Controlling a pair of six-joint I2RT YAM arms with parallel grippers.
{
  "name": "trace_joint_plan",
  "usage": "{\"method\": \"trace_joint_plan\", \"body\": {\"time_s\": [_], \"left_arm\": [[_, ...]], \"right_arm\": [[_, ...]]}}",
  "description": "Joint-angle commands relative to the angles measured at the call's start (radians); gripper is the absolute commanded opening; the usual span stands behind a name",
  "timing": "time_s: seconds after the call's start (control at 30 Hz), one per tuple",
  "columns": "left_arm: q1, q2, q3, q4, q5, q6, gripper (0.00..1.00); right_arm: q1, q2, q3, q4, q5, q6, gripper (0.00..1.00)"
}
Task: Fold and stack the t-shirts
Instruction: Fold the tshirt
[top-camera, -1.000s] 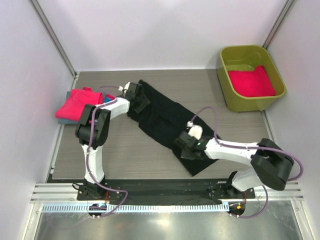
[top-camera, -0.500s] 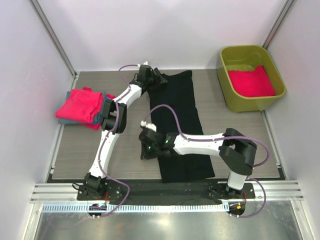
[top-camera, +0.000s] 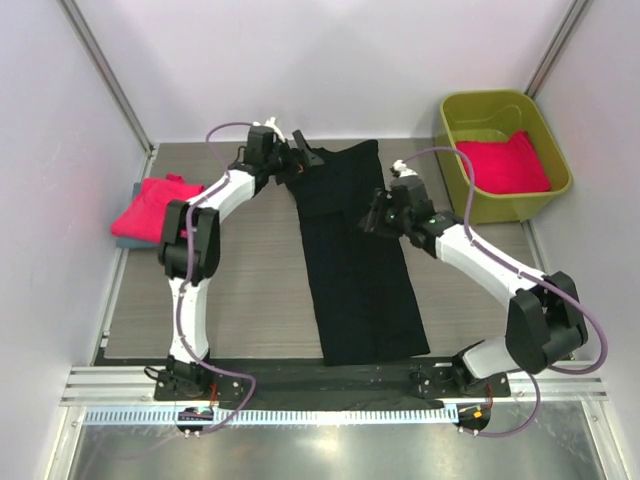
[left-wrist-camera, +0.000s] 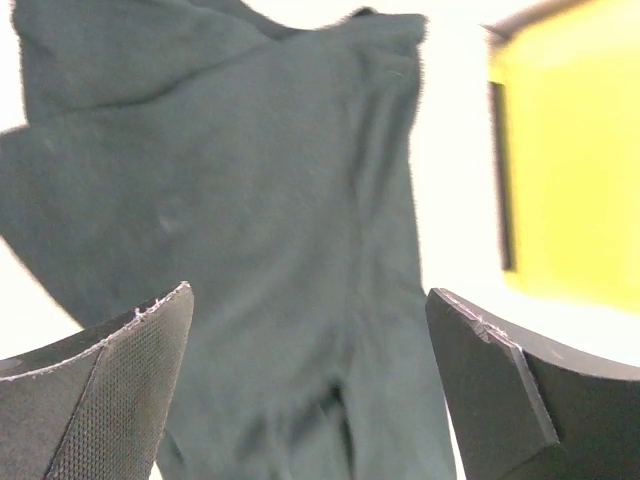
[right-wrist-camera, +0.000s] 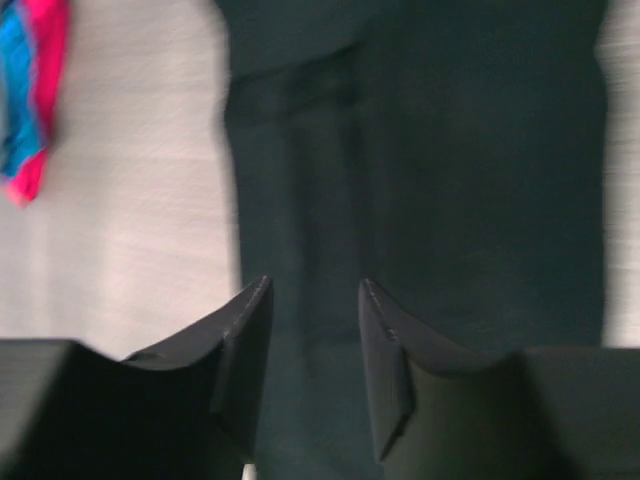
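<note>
While left end effector (left-wrist-camera: 308, 295) gapes, right end effector (right-wrist-camera: 315, 287) stands ajar.

A black t-shirt (top-camera: 355, 260) lies flat, folded into a long strip, mid-worktop (top-camera: 240, 290); a pink tee (top-camera: 150, 205) tops a blue tee (right-wrist-camera: 20, 90) at the left edge.

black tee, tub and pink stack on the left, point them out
black tee (top-camera: 355, 270), top view, mid cloth
tub (top-camera: 500, 207), top view, near wall
pink stack (top-camera: 145, 210), top view, top tee
</note>
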Motion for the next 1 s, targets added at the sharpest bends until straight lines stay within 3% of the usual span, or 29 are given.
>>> {"method": "trace_joint_plan", "body": {"time_s": [0.0,0.23,0.37,0.7,0.77,0.9,0.97], "left_arm": [[-0.002,-0.196,-0.098,0.058,0.045,0.039,1.00],[-0.050,-0.356,-0.420,0.054,-0.021,-0.033,0.95],[-0.070,-0.324,-0.448,0.064,-0.051,-0.067,0.88],[-0.068,-0.135,-0.313,0.038,-0.112,-0.090,0.71],[-0.065,-0.106,-0.289,-0.007,-0.120,-0.091,0.67],[-0.065,-0.079,-0.270,-0.008,-0.155,-0.093,0.61],[-0.061,-0.049,-0.226,-0.030,-0.158,-0.085,0.58]], "right_arm": [[-0.134,0.042,0.010,0.000,-0.030,-0.090,0.48],[-0.254,0.282,0.178,0.023,-0.005,-0.138,0.67],[-0.280,0.411,0.280,0.015,-0.001,-0.144,0.69],[-0.289,0.577,0.396,-0.013,-0.023,-0.147,0.64],[-0.292,0.606,0.418,-0.013,-0.029,-0.144,0.55],[-0.297,0.654,0.461,-0.011,-0.043,-0.138,0.51],[-0.300,0.672,0.481,-0.013,-0.040,-0.132,0.38]]}}
